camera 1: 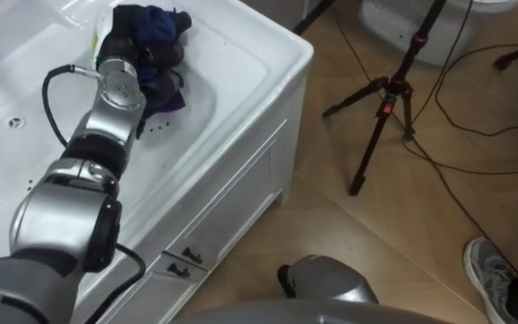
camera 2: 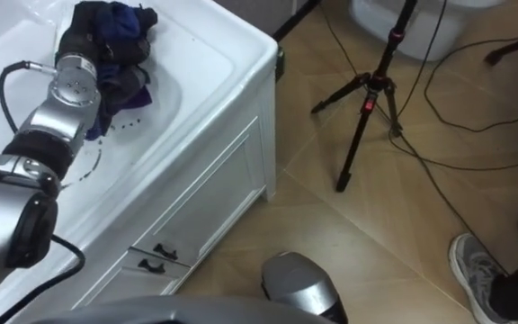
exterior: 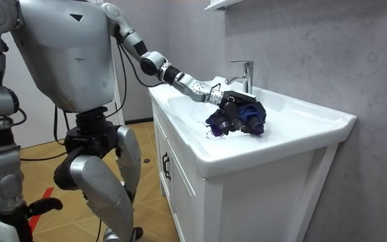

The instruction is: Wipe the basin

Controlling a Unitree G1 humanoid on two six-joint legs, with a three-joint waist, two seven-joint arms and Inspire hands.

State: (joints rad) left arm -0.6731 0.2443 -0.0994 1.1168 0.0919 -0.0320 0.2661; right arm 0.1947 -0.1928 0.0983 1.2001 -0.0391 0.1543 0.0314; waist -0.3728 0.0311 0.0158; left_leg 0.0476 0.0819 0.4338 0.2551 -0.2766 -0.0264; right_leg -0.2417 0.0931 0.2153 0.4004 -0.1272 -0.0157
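Our left hand (camera 1: 154, 76), upper left of the frame, clenched on a bunched dark blue cloth (camera 1: 149, 22), both resting in the white basin (camera 1: 241, 67), we see a tripod (camera 1: 382, 106) on the floor (camera 1: 421, 243) at right

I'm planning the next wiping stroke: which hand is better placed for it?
Left. The left hand holds the dark blue cloth inside the basin; the right arm hangs at the robot's side in the room view.

Eyes above basin (camera 1: 272, 47), room camera beside
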